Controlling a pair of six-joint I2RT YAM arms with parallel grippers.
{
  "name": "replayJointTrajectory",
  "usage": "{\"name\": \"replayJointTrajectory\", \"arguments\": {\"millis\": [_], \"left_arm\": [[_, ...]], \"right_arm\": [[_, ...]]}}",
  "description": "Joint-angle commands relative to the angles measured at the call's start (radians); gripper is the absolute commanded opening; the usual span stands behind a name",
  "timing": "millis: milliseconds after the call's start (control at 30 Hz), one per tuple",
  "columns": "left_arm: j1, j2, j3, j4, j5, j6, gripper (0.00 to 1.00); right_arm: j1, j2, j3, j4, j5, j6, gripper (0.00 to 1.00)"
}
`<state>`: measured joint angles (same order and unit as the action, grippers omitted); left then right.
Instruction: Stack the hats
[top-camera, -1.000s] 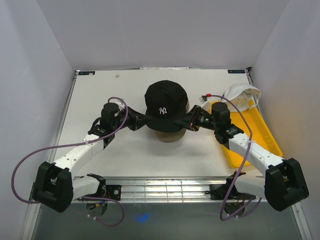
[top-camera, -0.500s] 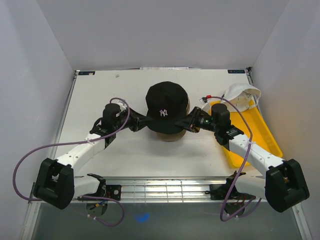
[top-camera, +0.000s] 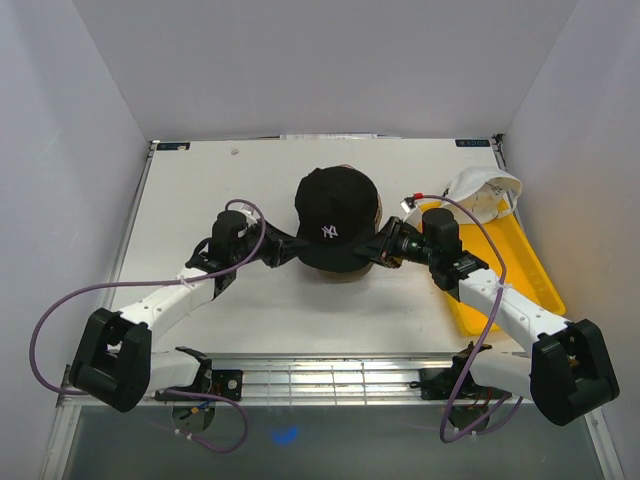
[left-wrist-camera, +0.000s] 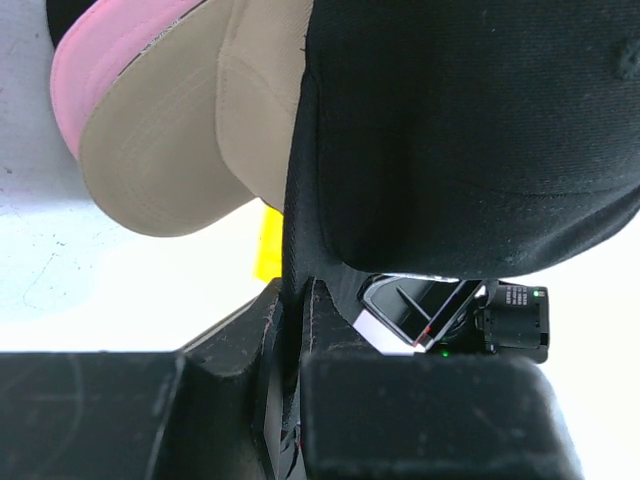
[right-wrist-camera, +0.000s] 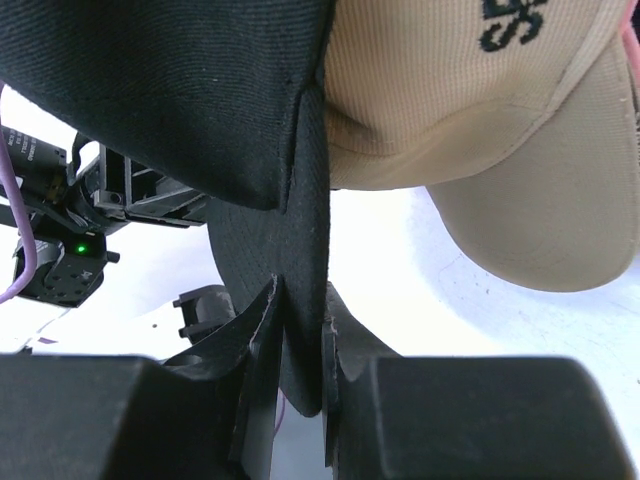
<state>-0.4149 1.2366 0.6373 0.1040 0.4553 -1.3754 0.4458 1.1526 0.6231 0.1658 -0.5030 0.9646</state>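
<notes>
Black NY cap: mid-bench, directly over tan cap and pink cap. Left tool clamped on its left edge, right tool clamped on its right edge.

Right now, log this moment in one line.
left claw: shut on black NY cap | right claw: shut on it | cap position: over tan cap | white cap: on yellow tray

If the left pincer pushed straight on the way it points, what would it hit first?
The left pincer is shut on the edge of the black NY cap, so the cap's crown comes first. Beyond it, probably the right pincer facing it, though depth is unclear.
</notes>
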Motion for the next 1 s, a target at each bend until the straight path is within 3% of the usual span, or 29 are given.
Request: {"name": "replayJointTrajectory", "arguments": {"millis": [0, 967], "left_arm": [[0.007, 0.012, -0.042, -0.064, -0.081, 0.050, 0.00], [-0.016, 0.087, -0.172, 0.013, -0.129, 0.062, 0.00]], "right_arm": [[-0.035, -0.002, -0.043, -0.164, 0.106, -0.136, 0.08], [-0.048, 0.036, -0.086, -0.210, 0.170, -0.222, 0.08]]}}
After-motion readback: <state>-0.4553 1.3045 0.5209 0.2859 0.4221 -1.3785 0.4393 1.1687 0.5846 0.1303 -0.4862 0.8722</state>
